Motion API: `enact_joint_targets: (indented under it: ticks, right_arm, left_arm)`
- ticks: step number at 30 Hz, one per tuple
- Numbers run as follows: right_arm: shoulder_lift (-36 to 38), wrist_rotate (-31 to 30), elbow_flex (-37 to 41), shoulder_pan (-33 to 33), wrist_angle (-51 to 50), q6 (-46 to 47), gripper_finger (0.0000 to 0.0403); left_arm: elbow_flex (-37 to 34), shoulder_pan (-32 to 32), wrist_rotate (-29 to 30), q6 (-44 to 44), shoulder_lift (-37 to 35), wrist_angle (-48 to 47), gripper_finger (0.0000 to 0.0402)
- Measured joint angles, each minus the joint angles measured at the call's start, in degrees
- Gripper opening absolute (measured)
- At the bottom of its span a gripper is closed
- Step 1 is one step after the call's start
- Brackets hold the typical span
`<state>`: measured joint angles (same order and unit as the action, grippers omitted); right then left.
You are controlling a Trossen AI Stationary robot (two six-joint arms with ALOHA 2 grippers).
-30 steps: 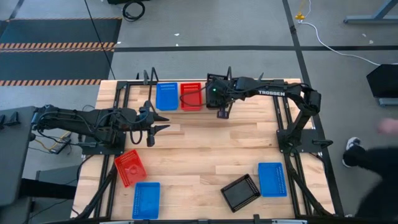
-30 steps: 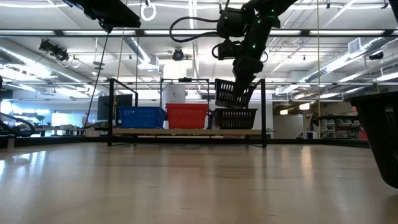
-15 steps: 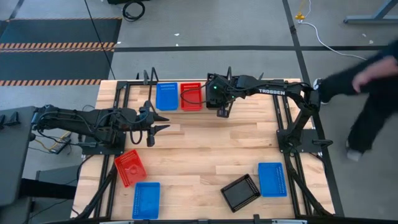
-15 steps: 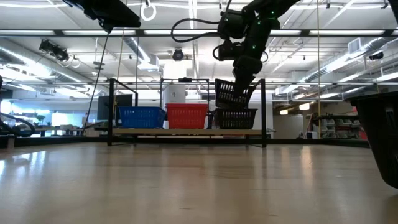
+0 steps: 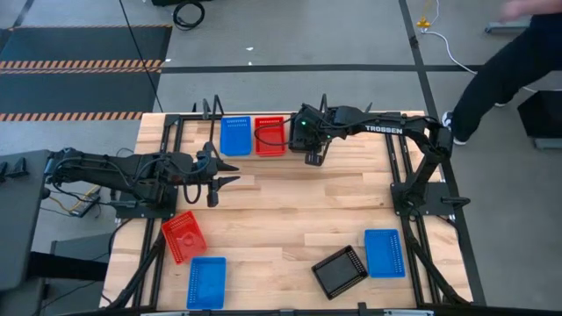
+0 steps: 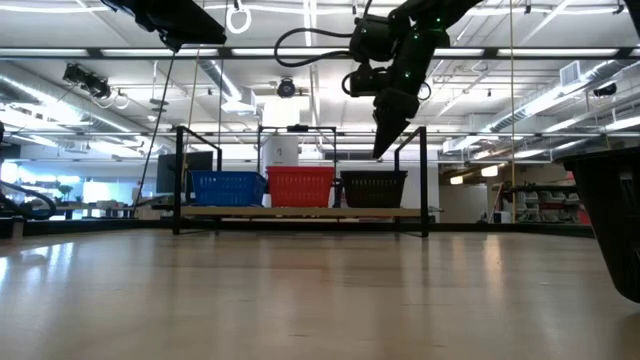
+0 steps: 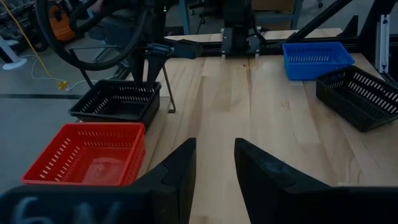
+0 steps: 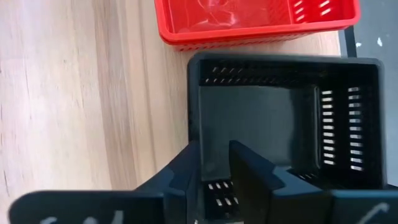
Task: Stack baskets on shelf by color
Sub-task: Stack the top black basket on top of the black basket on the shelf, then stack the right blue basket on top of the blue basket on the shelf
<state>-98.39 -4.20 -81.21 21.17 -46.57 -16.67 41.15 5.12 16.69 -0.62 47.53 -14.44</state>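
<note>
Two red baskets, three blue — three black, one shelf

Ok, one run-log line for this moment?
right gripper: open above black perforated plastic basket on wooden shelf | left gripper: waiting, open | four baskets left on table

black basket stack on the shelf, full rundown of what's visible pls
The black basket stack sits at the end of the shelf, right beside the red basket, level and nested, reading almost as one basket from the low view. It looks like dark plastic, rectangular and shallow, with slotted perforated sides and an empty floor. The right gripper hangs just above its rim, fingers apart, not gripping it. Whether it touches the red basket cannot be told.
</note>
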Motion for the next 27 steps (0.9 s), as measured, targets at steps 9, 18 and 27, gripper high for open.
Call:
enact_joint_targets:
  ticks: [9,18,27]
  right_arm:
    - [0.0,0.2,0.0,-0.6,0.4,4.0,0.0098]
    - [0.0,10.2,0.0,-6.2,-6.2,18.2,0.0097]
    - [0.0,17.7,0.0,-18.3,-18.5,34.1,0.0097]
  left_arm:
    - [0.0,0.0,0.0,0.0,0.0,0.0,0.0117]
    - [0.0,0.0,0.0,0.0,0.0,0.0,0.0117]
    - [0.0,0.0,0.0,0.0,0.0,0.0,0.0117]
